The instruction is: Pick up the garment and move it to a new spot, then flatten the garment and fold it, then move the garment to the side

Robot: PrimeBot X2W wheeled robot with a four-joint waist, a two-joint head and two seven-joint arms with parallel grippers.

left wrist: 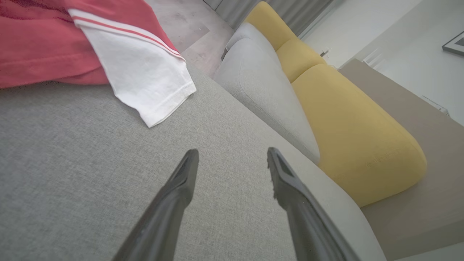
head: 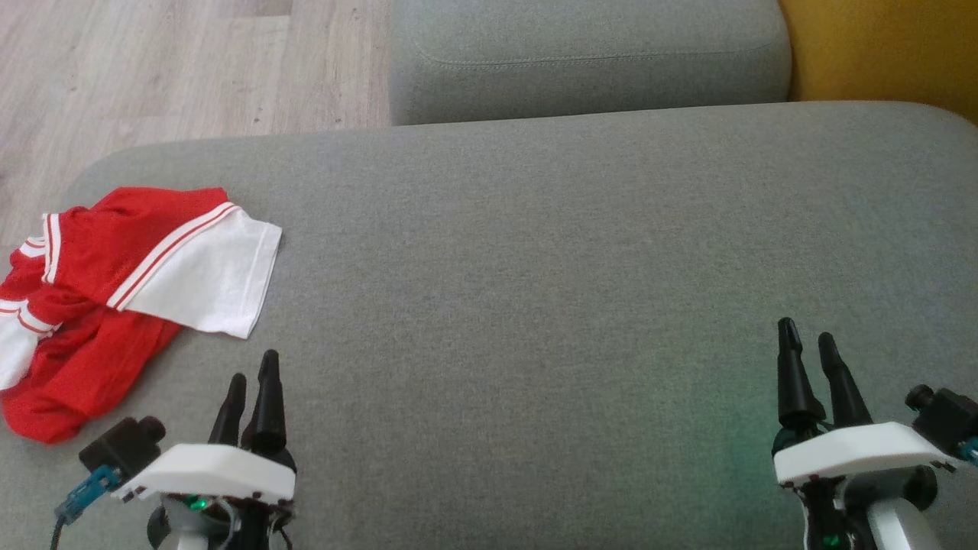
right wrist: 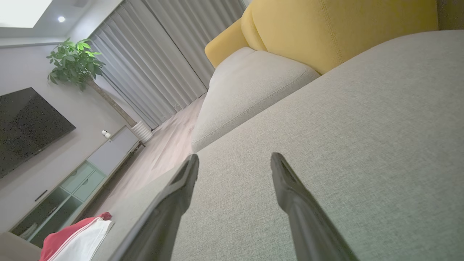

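The garment (head: 122, 290) is a red shirt with white sleeves and striped trim, lying crumpled at the left end of the grey sofa seat (head: 535, 290). Its white sleeve (left wrist: 141, 76) spreads toward the seat's middle. My left gripper (head: 250, 367) hovers just in front of and to the right of the garment, open and empty, its fingers apart in the left wrist view (left wrist: 232, 156). My right gripper (head: 808, 332) is far off at the seat's lower right, open with nothing between its fingers (right wrist: 233, 161). In the right wrist view the garment (right wrist: 76, 237) shows at the bottom left.
A second grey cushion (head: 588, 53) sits behind the seat, with a yellow cushion (head: 886, 46) at the back right. Wooden floor (head: 153, 69) lies beyond the seat's left edge. A TV (right wrist: 25, 127), cabinet (right wrist: 79, 181) and plant (right wrist: 72, 61) stand across the room.
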